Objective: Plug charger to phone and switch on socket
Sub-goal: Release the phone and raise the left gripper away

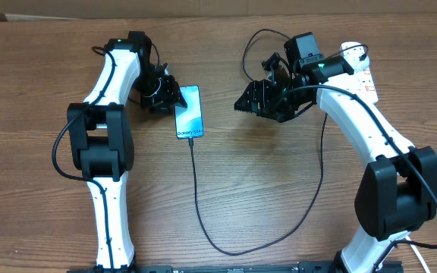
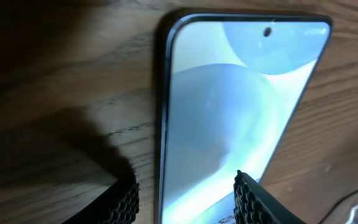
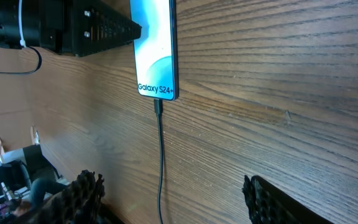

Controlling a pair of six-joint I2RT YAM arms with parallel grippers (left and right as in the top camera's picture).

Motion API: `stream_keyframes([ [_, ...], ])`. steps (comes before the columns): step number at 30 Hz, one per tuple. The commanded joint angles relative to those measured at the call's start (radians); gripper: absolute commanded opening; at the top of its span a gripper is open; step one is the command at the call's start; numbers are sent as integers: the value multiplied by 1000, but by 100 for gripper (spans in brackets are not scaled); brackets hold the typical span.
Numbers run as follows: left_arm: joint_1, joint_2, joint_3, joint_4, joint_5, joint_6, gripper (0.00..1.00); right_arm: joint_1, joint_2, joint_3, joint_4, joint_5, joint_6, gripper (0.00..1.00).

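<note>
Wooden table (image 1: 279, 189) carries phone (image 1: 190, 111), black charger (image 1: 195, 189) cable, white socket (image 1: 367, 76).

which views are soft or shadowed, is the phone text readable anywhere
Left wrist: the phone is close and soft, and a heavy shadow darkens the table on its left. Right wrist: the phone's lettering is crisp, but the right gripper's fingertips are blurred. Overhead: even light, lettering tiny.

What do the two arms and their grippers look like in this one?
The left arm and right arm both have white links between bulky black joints, with black cables looping alongside. A green light glows near the right wrist. The left gripper and right gripper are black, and their fingers carry knobbed black pads.
</note>
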Motion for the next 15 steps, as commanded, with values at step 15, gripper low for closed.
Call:
stream_keyframes([
  [15, 39, -222, 349, -210, -340, -50, 53, -38, -35, 72, -47, 14, -53, 69],
])
